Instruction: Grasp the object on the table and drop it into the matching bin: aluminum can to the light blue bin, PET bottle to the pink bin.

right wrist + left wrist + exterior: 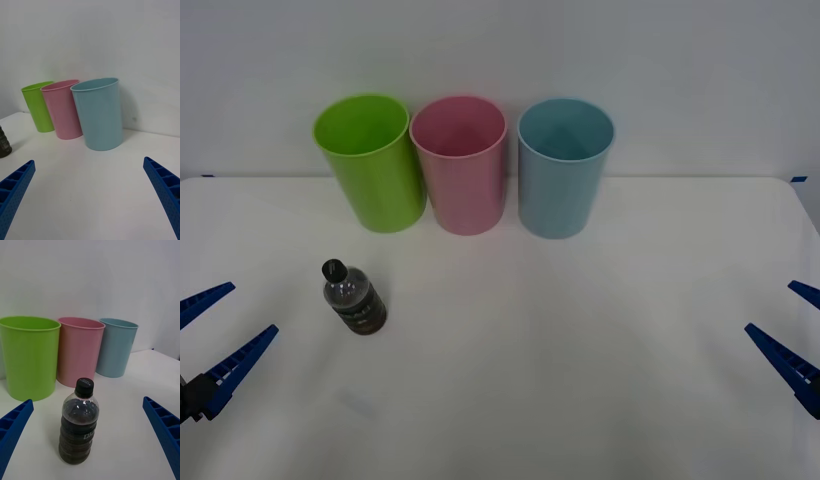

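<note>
The PET bottle [354,298] stood upright on the white tabletop [580,350], at about 7 o'clock from the pink bin [460,165]. The left hand [208,338] waited wide open at 8 o'clock from the bottle. The right hand [795,335] was open too.

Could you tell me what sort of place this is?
Likely a lab test bench: a plain white table against a bare wall, three coloured bins in a row, one PET bottle, and blue robot pincers open at both sides.
</note>
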